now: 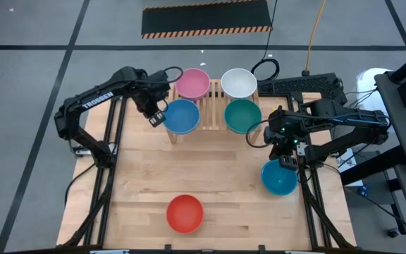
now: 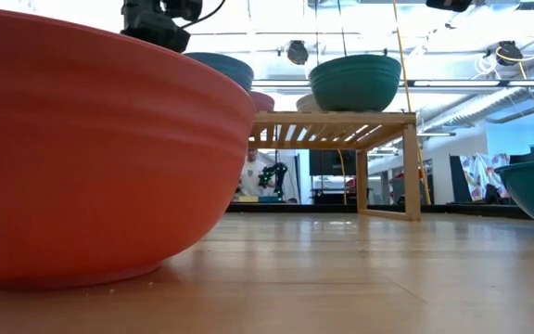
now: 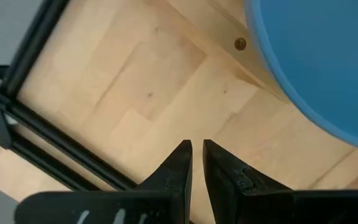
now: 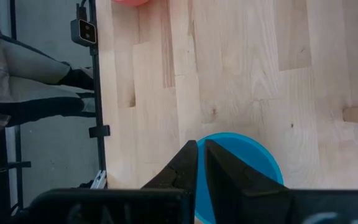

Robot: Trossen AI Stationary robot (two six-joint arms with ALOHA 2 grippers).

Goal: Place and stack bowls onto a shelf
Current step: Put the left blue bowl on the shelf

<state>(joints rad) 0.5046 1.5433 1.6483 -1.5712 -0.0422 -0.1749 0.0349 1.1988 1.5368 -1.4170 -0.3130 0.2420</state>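
Note:
Four bowls rest by their bases on the slatted shelf [image 1: 213, 106]: pink [image 1: 192, 82] and white [image 1: 238, 82] on the far side, blue [image 1: 182, 116] and green [image 1: 242, 116] on the near side. The red bowl [image 1: 185, 213] sits on the table near its near edge. The teal-blue bowl [image 1: 279, 176] sits on the table at the right. My left gripper [image 1: 157, 116] is slightly open and hangs just left of the blue bowl [image 3: 328, 68], apart from it. My right gripper [image 1: 287, 156] is shut above the far rim of the teal-blue bowl [image 4: 247, 165], clear of it.
Black frame rails [image 1: 111, 134] run along the table's left and right edges. In the low view the red bowl [image 2: 91, 148] fills the left foreground, and the shelf [image 2: 332, 121] stands behind it on short legs. Bare tabletop [image 1: 217, 166] lies between the shelf and the red bowl.

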